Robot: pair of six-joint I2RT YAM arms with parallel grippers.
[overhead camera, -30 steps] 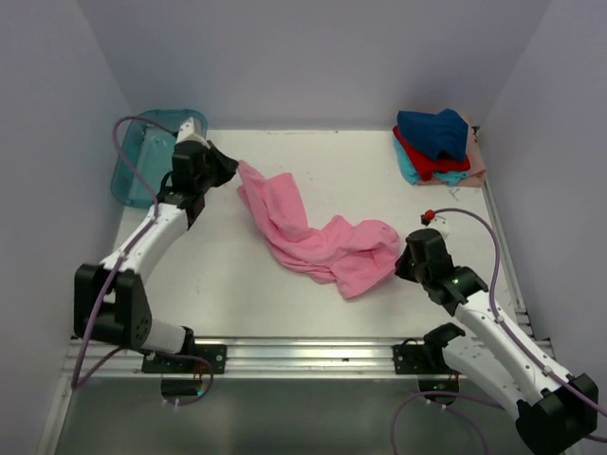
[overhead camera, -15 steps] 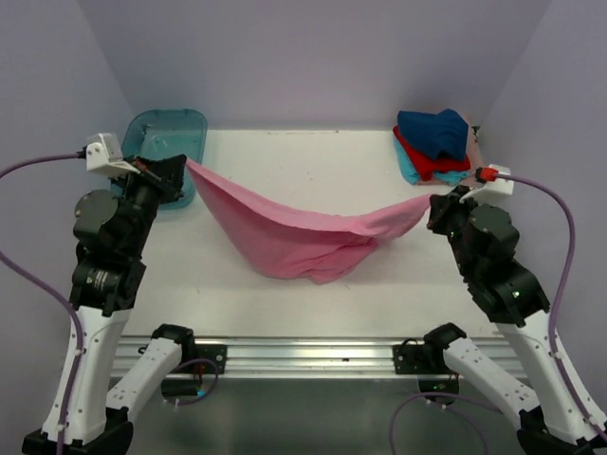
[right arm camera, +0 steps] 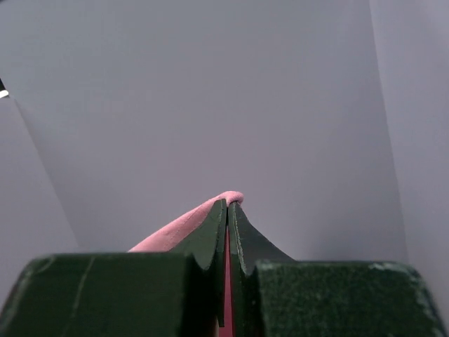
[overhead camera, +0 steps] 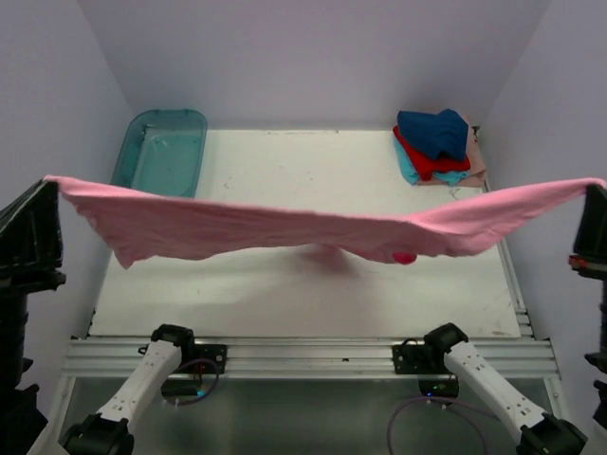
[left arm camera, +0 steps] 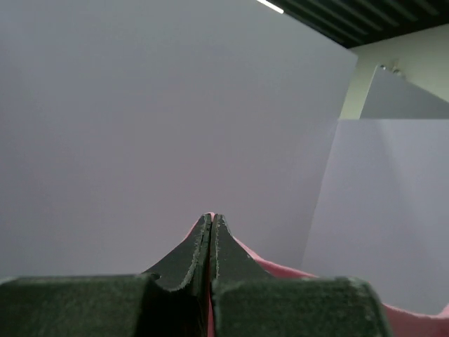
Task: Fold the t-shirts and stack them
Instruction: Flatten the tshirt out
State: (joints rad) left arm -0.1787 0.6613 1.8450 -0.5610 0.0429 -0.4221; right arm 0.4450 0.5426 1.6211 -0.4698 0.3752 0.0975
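**Above a white table, a pink shirt stretched between two tools**

Plain lilac walls (overhead camera: 313, 57) close in a white table (overhead camera: 313, 171) on three sides. The pink t-shirt (overhead camera: 285, 227) hangs in the air above the table, pulled out into a long, nearly level band. It runs from the left edge of the top view to the right edge. Its middle sags a little and its lower hem hangs loose and uneven, casting a soft shadow on the table below.

The left tool (left arm camera: 212, 223) is clenched on the shirt's left end. In its wrist view the two dark fingers are pressed together, with pink cloth coming out between and beside them. The right tool (right arm camera: 227, 207) is clenched on the right end in the same way, a fold of pink cloth curling over its closed fingertips. Both tools are raised high and set well apart, at opposite sides of the top view.

In the far right corner of the table lies a pile of other shirts. A navy blue shirt (overhead camera: 434, 131) is on top, with a red shirt (overhead camera: 432, 163) under it. A teal shirt (overhead camera: 408, 169) and a pale peach shirt (overhead camera: 477, 163) show at the pile's edges. A translucent teal tub (overhead camera: 166, 156) sits at the far left corner.
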